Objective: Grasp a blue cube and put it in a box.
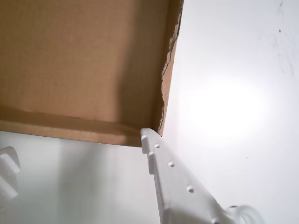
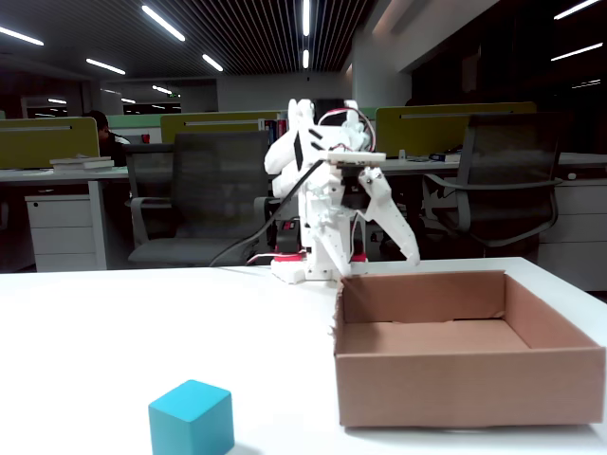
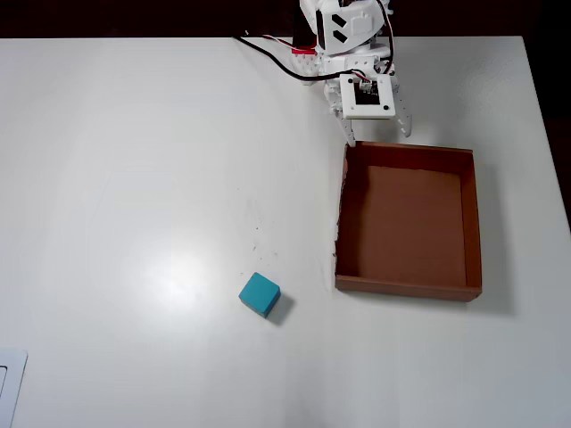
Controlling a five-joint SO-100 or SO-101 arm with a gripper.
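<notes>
Closest to the fixed camera sits the blue cube (image 2: pixel 191 417), alone on the white counter (image 2: pixel 114 341), well apart from me and off to the left of the box (image 2: pixel 465 384). Beyond it the box lies with nothing inside, its torn corner edge showing in my wrist view (image 1: pixel 166 70). Farthest back, my claw (image 2: pixel 379 261) hangs just behind the box's rear wall, spread wide and holding nothing, one finger (image 1: pixel 173 182) reaching the box corner.

Matte teal blue cube (image 3: pixel 260 294), rough-cut brown cardboard box (image 3: pixel 473 223), glossy white table (image 3: pixel 134 160), white plastic jaws
</notes>
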